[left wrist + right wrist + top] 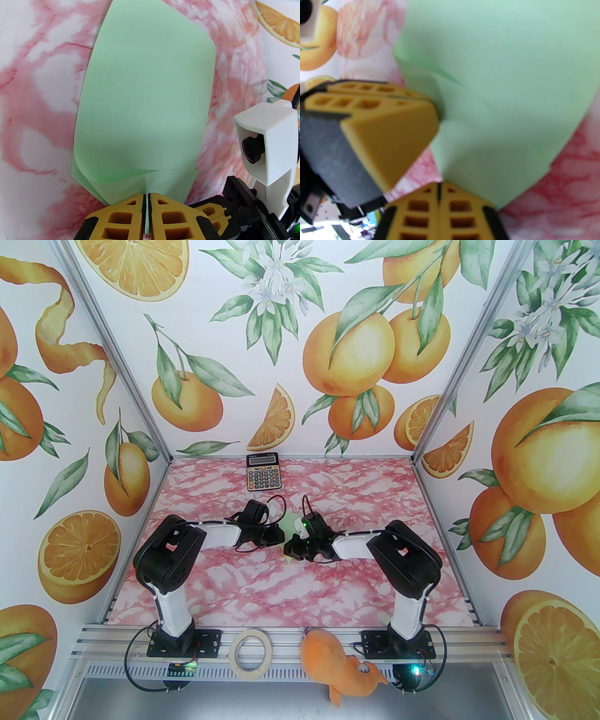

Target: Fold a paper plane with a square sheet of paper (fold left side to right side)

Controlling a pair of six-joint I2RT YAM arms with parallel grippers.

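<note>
In the left wrist view, at bottom centre, the left jaws pinch an edge of the square sheet of paper (145,93); I see a green strip in the slit between them. The sheet bows up through mid-frame over the pink marbled bench (35,105), with one layer curled over another at its lower edge. In the top view the sheet sits at frame centre, between both wrists. In the right wrist view, at bottom centre, the right jaws are pressed together at the sheet's lower corner; I cannot tell whether paper sits between them.
</note>
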